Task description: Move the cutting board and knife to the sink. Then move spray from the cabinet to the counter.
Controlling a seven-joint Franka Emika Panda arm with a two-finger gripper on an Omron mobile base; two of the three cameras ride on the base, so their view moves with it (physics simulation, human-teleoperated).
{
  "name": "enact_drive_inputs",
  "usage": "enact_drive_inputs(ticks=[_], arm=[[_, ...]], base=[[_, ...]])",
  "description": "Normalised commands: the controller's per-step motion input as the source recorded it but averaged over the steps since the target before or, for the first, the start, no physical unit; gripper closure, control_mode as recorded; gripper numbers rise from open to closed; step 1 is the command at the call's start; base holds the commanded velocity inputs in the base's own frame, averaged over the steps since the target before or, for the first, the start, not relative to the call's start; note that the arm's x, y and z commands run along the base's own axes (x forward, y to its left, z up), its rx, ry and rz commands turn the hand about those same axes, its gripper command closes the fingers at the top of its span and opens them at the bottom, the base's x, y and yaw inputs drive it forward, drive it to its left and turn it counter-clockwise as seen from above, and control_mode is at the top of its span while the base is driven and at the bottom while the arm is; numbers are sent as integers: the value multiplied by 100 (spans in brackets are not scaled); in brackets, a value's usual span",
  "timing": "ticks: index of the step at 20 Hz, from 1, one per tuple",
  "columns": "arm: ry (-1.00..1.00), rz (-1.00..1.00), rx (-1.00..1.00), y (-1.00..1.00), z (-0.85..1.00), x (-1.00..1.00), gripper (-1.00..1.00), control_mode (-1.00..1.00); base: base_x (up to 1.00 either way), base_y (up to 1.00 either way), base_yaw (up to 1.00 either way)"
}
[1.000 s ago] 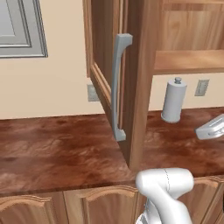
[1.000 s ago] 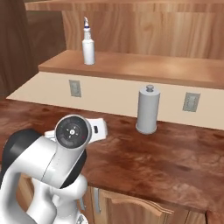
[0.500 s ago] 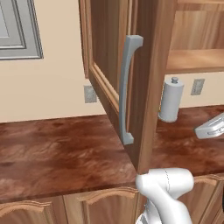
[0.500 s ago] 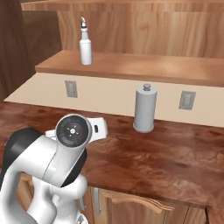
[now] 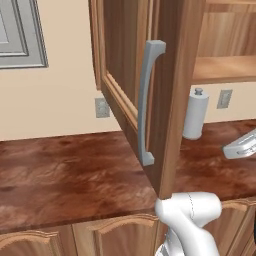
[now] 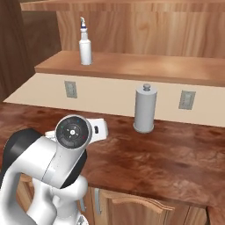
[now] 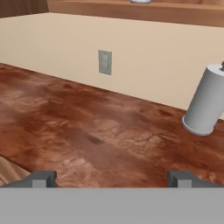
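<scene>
Reddish-brown table (image 6: 176, 162) below an open wall cabinet (image 5: 170, 90).
Cabinet shelf (image 6: 145, 68) carries the upright spray (image 6: 85, 43) at its left end; a paper towel roll (image 6: 144, 108) stands on the table below; the tool (image 7: 111, 180) hovers empty, fingers (image 7: 43, 178) spread wide.

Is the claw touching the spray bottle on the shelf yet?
Apart. In the right base view the spray bottle stands on the cabinet shelf, while the arm's hand sits low over the counter. The hand view shows the open claw holding nothing.
</scene>
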Motion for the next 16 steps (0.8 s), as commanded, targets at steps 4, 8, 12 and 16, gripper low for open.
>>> enact_drive_inputs(ticks=[4,8,12,16], arm=[[0,0,0,0,0,0,-100,100],[0,0,0,0,0,0,-100,100],[0,0,0,0,0,0,-100,100],[0,0,0,0,0,0,-100,100]], base=[[0,0,0],[0,0,1],[0,0,1],[0,0,0]])
